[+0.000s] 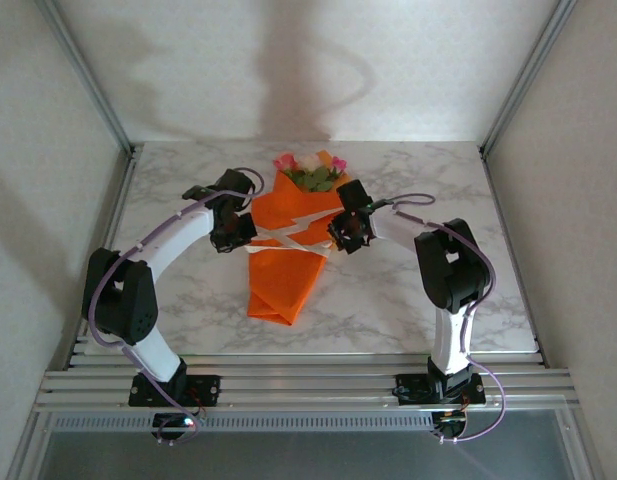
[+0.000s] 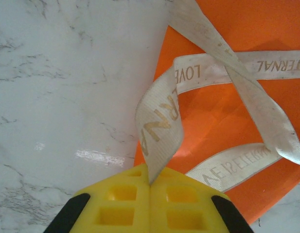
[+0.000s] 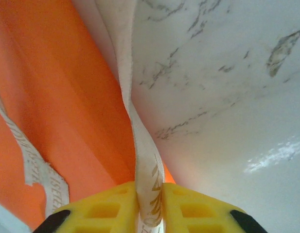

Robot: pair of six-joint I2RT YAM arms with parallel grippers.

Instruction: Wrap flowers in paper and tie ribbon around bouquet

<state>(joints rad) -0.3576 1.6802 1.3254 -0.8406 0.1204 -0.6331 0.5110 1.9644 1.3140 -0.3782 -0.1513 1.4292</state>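
Starting right at the left gripper (image 2: 150,180): clenched shut on the ribbon (image 2: 158,127), yellow pads pressed flat together, cream tape pinched in the seam and rising straight out of the tips. Just past the tips, curling up and over to the right onto the paper (image 2: 222,111) (gold lettering readable, LOVE and bits of ETERNAL), then crossing another strand a bit farther out, beyond and right of the fingers. One more length lying on the orange just right of the pads. Bare marble table (image 2: 57,87) off to the left of the fingers. Not quite the same at the right gripper (image 3: 150,191): still closing on the ribbon, strand standing on edge between the yellow pads, twisting on the way out from the tips, roughly along the paper's edge. Orange to the left of those fingers, marble to the right, a second bit of ribbon lying on the paper down at the left. From above, one gripper on each flank of the bouquet (image 1: 288,250), both right up against its middle, ribbon stretched across the cone between the two sets of fingers in a flat X. Farthest out, beyond both grippers, the flowers (image 1: 310,172) poking out of the wide end, pink and cream heads with green leaves.
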